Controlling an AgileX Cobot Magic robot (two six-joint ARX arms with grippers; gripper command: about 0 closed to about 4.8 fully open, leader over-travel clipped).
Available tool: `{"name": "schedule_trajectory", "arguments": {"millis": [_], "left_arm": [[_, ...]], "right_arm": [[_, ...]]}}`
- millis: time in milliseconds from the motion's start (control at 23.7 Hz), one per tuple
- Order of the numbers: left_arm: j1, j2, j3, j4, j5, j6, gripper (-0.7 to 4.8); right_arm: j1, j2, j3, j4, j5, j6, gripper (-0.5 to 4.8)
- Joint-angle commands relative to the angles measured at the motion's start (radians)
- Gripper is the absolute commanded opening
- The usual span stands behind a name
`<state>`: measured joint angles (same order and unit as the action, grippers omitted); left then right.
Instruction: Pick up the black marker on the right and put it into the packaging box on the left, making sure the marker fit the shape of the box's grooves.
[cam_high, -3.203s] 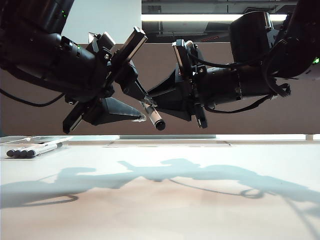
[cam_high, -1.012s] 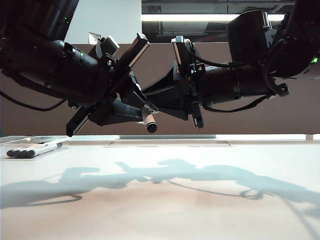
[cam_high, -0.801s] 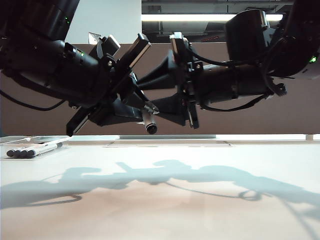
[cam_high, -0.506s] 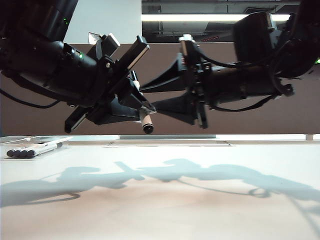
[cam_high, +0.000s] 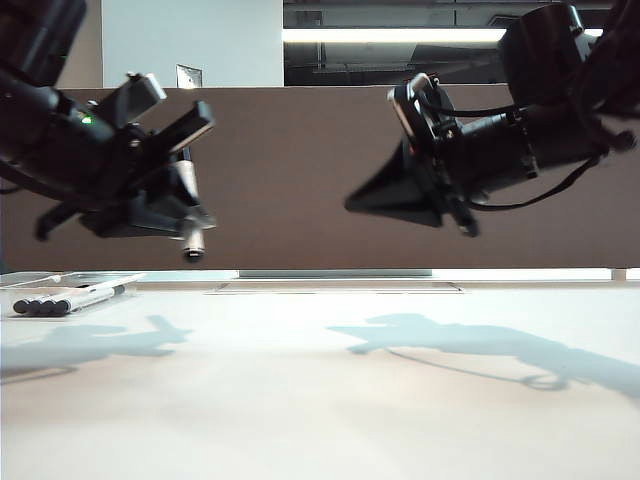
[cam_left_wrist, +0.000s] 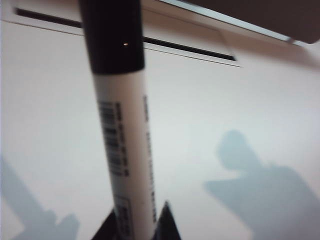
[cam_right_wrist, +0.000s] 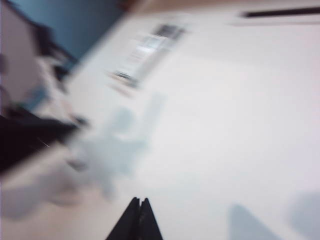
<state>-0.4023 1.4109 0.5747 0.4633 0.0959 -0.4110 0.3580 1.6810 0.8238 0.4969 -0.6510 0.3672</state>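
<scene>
I had the left gripper clamped on the black marker, held in the air above the white table at about nine o'clock in the exterior view. The packaging box lay low at about eight o'clock, other markers in it. My right gripper hung at two o'clock, fingers pressed together, holding nothing.

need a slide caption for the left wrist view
Left pincer shut on the white-barrelled, black-capped marker, held above the pale table.
</scene>
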Motion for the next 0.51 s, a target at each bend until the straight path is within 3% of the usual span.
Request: {"name": "schedule_trajectory", "arguments": {"millis": [42,169,379,506], "left_arm": [[0.081,-0.005,0.051,-0.095,-0.001,0.130,-0.06],[0.166,-0.004,0.113,-0.148,-0.001,0.213,-0.06],[0.294,0.003,0.195,-0.165,-0.001,0.293,-0.06],[0.376,0.053,0.298,-0.248,-0.001,0.354,-0.06]], "right_arm": [[0.003,-0.074,0.002,-0.239,0.213,-0.221,-0.09],[0.003,-0.120,0.002,-0.315,0.272,-0.319,-0.09],[0.003,-0.135,0.002,-0.360,0.259,-0.327,-0.09],[0.003,-0.135,0.002,-0.408,0.252,-0.327,-0.09]]}}
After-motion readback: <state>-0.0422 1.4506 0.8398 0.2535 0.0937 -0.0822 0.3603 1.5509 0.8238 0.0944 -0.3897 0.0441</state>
